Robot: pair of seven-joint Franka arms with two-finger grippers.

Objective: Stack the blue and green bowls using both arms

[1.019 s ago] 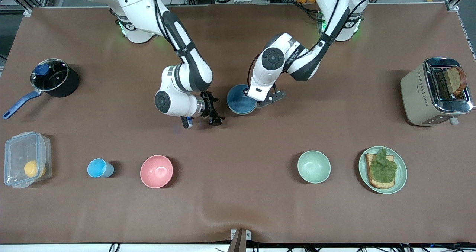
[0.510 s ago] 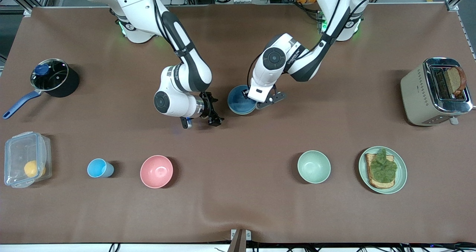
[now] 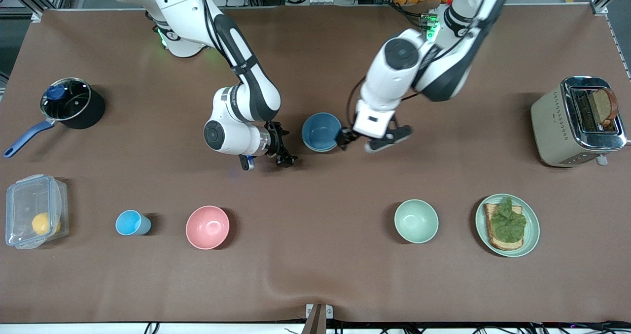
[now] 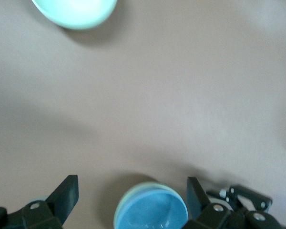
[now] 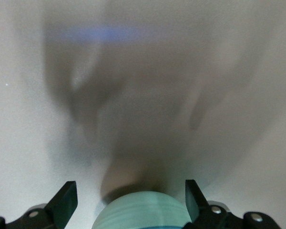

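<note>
Operator: Bowls along the edge of the tabletop nearest the front camera: are any of them in play?

Observer: I don't think so. The pink bowl and a mint bowl stand alone and well apart in that row, between a light-blue cup and a plate of toast. Nothing touches them.

Operator: Where are the task's two, then?

Observer: Farther in, about mid-tabletop. The blue bowl stands upright, and in the left wrist view a pale green rim rings it. I take that for the green bowl, with the blue one nested inside.

Operator: And the end effectors?

Observer: The left end effector hangs over the tabletop just beside the stack, toward the left arm's end. Its fingers are spread wide and hold nothing. The fingertips don't touch the blue rim. The right end effector waits low beside the stack toward the right arm's end, also wide open and empty.

Operator: So which step is this?

Observer: My judgement is the retreat after the release, with the stacking itself looking done. The left arm is clear of the rim and should stay clear, as a nudge could tip or slide the bowls. From here, both arms should pull away toward their bases at the far edge.
</note>
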